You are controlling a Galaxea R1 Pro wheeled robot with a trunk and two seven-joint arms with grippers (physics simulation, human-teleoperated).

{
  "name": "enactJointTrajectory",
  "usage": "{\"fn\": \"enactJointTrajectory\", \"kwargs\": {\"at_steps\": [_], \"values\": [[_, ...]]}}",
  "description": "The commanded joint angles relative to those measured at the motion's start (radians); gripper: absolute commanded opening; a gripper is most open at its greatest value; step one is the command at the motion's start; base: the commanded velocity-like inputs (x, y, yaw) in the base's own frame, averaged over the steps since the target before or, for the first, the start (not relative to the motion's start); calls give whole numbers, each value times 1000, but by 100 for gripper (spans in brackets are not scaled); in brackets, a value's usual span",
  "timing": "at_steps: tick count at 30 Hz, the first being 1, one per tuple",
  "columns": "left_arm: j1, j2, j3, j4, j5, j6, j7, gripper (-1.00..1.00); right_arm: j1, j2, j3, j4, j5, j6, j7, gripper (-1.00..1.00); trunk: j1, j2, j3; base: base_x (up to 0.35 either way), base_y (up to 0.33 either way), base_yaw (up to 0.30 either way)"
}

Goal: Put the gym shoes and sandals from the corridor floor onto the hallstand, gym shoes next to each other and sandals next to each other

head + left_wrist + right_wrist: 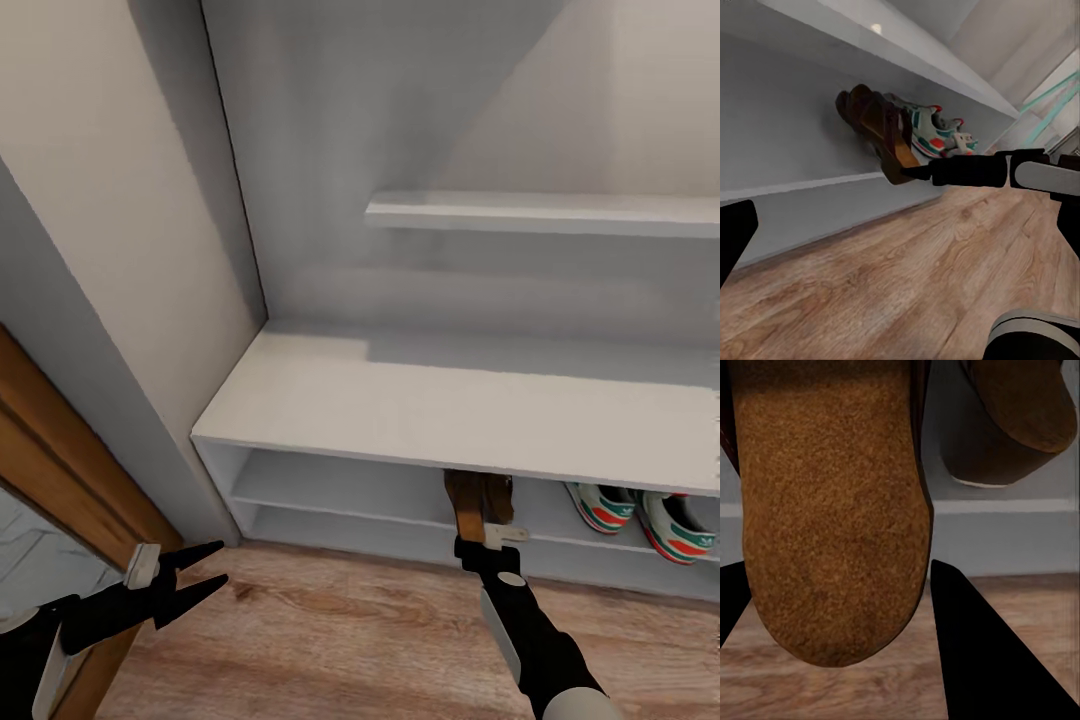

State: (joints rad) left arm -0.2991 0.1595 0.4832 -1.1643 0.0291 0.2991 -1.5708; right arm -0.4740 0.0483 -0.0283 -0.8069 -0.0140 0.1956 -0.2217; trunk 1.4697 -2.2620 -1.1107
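Observation:
On the hallstand point(450, 400), the lower shelf under the bench top holds the two gym shoes point(640, 512) side by side at the right, also seen in the left wrist view point(934, 133). To their left, one brown sandal point(466, 503) pokes heel-out from the shelf, and my right gripper point(480, 538) is shut on its heel. The right wrist view has this sandal point(832, 510) between the fingers point(975, 652), its heel sticking out over the corridor floor point(1020, 592). The second sandal point(499, 496) point(1020, 412) rests on the shelf right beside it. My left gripper point(200, 575) hangs open over the floor at the left.
A wooden door frame point(50, 470) stands at the left beside the wall. An upper shelf point(540, 212) juts out above the bench top. Turquoise-framed furniture point(1050, 94) shows beyond the rack. Plank floor point(330, 640) runs in front of the shelves.

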Motion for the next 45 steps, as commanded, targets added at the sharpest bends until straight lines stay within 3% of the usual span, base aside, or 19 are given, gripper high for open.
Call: {"fn": "enactJointTrajectory", "kwargs": {"at_steps": [1, 23, 36, 45], "values": [[0, 0, 0, 0, 0, 0, 0, 100, 0, 0, 0, 0, -3, -1, -2, -100, 0, 0, 0, 0, 0, -97], [0, 0, 0, 2, 0, 0, 0, 100, 0, 0, 0, 2, -2, -1, -2, -100, 0, 0, 0, 39, 20, -9], [0, 0, 0, 2, 0, 0, 0, 100, 0, -1, -1, 100, -5, -5, -1, -100, 0, 0, 0, 10, 0, 0], [0, 0, 0, 2, 0, 0, 0, 100, 0, -1, -1, 110, -4, -5, -1, -100, 0, 0, 0, 65, 6, 0]]}}
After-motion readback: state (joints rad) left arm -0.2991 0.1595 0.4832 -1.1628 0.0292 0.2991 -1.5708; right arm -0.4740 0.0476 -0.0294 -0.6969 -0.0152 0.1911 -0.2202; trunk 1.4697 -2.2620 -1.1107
